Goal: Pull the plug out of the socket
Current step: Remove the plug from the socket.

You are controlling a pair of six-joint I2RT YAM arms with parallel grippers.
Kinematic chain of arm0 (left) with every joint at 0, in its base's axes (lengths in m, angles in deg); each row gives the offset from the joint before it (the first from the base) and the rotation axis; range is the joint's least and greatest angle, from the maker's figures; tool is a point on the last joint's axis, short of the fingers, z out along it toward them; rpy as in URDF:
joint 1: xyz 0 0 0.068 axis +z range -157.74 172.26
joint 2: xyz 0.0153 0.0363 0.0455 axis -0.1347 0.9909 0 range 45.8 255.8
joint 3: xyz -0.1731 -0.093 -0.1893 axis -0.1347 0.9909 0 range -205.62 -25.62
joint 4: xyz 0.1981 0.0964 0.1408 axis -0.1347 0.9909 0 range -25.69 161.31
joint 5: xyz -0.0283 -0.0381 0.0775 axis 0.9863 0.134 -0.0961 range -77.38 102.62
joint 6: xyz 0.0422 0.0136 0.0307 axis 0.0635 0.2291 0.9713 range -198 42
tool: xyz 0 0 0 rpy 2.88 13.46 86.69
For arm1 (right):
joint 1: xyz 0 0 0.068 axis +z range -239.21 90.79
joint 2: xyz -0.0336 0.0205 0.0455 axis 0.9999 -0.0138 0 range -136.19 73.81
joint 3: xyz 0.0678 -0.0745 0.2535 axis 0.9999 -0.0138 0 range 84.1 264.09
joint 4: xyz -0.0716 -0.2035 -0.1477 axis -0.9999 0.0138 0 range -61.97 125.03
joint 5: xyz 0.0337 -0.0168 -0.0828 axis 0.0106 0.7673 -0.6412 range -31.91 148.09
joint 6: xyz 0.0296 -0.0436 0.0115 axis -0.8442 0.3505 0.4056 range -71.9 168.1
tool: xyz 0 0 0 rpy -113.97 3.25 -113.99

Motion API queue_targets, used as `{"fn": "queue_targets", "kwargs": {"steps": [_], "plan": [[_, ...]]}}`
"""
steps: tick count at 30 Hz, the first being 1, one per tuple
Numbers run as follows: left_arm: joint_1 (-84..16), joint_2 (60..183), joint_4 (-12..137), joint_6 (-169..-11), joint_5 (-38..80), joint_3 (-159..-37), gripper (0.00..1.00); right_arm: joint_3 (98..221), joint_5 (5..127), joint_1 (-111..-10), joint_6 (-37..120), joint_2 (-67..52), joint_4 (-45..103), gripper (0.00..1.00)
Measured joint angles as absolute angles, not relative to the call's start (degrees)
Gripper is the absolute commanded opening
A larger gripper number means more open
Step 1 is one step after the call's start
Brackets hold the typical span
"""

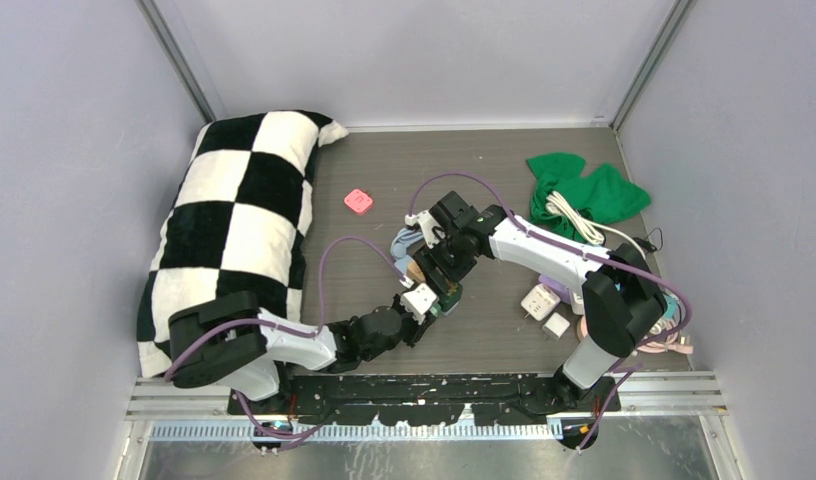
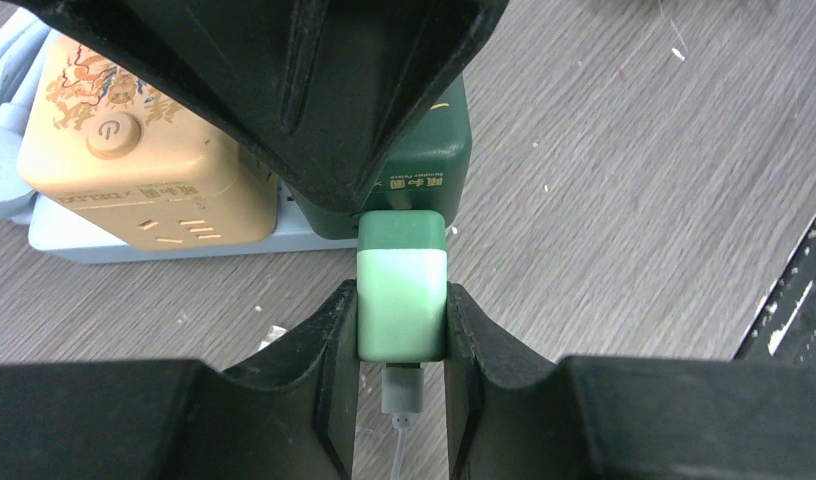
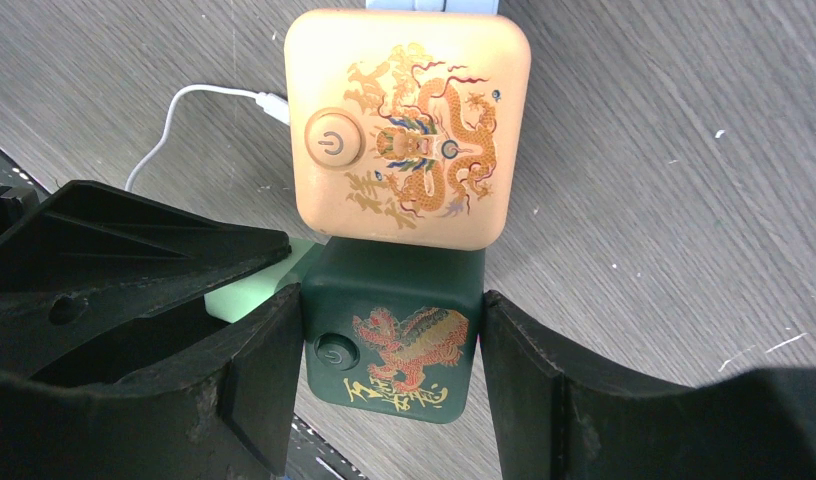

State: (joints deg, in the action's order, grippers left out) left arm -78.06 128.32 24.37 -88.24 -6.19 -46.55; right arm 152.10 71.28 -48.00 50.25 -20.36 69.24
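Note:
A light green plug [image 2: 401, 275] with a white USB cable [image 2: 402, 400] sits in the side of a dark green socket cube [image 2: 439, 150] with a dragon print. My left gripper [image 2: 400, 297] is shut on the plug, one finger on each side. In the right wrist view my right gripper [image 3: 392, 300] is shut on the dark green cube [image 3: 394, 345], and the plug [image 3: 249, 297] shows at its left. An orange socket cube [image 3: 409, 130] stands against the green one. In the top view both grippers, left [image 1: 429, 300] and right [image 1: 446, 262], meet at mid table.
A light blue power strip [image 2: 164, 240] lies under the cubes. A checkered pillow [image 1: 244, 220] is at the left, a pink item [image 1: 358, 202] behind, a green cloth [image 1: 584, 190] with white cord [image 1: 574, 215] at back right, and white adapters [image 1: 540, 300] at the right.

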Motion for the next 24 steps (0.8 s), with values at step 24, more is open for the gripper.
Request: {"fn": "queue_targets", "kwargs": {"steps": [24], "plan": [[-78.3,129.8,25.6,-87.9,-5.6,-46.1,0.0,152.7,70.9,-48.1,51.5,-20.7,70.0,0.14]]}}
